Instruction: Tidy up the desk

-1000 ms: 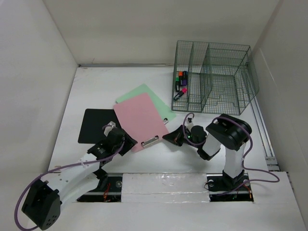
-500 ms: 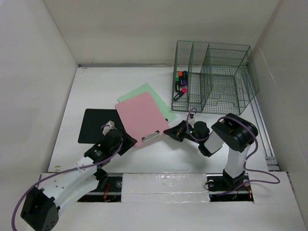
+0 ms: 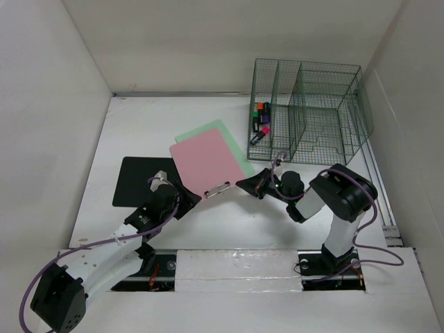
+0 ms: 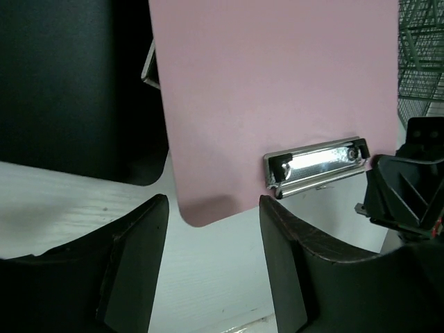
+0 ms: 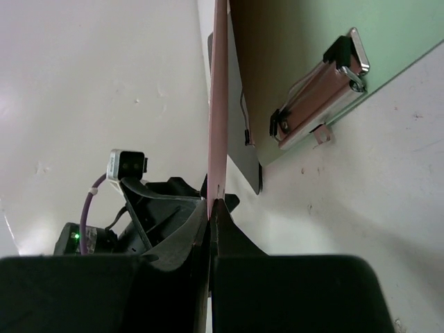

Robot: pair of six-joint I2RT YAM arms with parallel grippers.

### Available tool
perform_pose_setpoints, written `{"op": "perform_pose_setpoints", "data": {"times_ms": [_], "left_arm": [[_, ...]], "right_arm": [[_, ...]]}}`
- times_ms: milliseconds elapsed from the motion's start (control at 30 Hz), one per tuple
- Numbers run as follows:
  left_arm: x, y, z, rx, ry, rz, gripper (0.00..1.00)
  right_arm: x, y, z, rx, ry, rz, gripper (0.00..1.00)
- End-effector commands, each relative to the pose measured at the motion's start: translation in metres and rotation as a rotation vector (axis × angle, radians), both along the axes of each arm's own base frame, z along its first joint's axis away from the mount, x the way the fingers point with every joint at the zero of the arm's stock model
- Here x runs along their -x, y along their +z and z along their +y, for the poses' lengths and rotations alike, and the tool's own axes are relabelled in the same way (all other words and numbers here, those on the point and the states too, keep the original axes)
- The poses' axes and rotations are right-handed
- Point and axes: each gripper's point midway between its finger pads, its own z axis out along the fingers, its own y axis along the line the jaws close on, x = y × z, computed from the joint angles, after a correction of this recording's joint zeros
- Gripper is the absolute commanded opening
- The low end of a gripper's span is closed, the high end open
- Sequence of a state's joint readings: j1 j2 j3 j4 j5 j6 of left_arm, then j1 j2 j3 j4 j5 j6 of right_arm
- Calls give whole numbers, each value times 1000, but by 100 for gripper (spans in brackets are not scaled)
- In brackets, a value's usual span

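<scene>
I am looking at the large flat white worktop (image 3: 139, 132), which is filling the space between the white walls and carrying everything else. At its far right, a green wire-mesh organizer rack (image 3: 309, 111) is standing upright. The rack's front left compartment is holding a cluster of short marker pens (image 3: 260, 123) in orange, green, purple and pink; any print on them is too small for me to read.

A flat pink rectangular clipboard (image 3: 207, 161) is being held up mid-worktop, overlapping a pale green clipboard (image 3: 208, 130) on its far side and a flat black rectangular board (image 3: 139, 182) on its left. Its silver metal clip (image 4: 316, 163) is sitting at the near edge.

The right hand (image 3: 245, 186) is clenching the pink clipboard's edge just beside that clip. The wrist view is showing the board edge-on between the closed fingers (image 5: 173, 239), and that edge seems to be riding slightly above the worktop.

The left hand (image 4: 211, 205) is released, its fingers spread wide with the pink clipboard's near left corner showing between them.
</scene>
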State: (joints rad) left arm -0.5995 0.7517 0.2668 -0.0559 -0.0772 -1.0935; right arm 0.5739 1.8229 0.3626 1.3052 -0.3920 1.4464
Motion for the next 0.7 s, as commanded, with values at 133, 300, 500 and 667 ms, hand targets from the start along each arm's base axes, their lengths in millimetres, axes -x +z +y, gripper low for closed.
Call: {"op": "perform_pose_setpoints", "data": {"times_ms": [133,300,500,667], "left_arm": [[-18,15,-11,107,30,-99,50],[-25,24,-9,118,57,-148,33],[-26,33,-16,144,13,-201,0],[-22,29,-20,146,-20,-191,0]], "right_arm": [[9,105,9,-306,53,-364,0],[14,105,13,-305,67,-364,0],[15,86,17,-261,74,-335,0],[11,66,20,-219,71,-307,9]]}}
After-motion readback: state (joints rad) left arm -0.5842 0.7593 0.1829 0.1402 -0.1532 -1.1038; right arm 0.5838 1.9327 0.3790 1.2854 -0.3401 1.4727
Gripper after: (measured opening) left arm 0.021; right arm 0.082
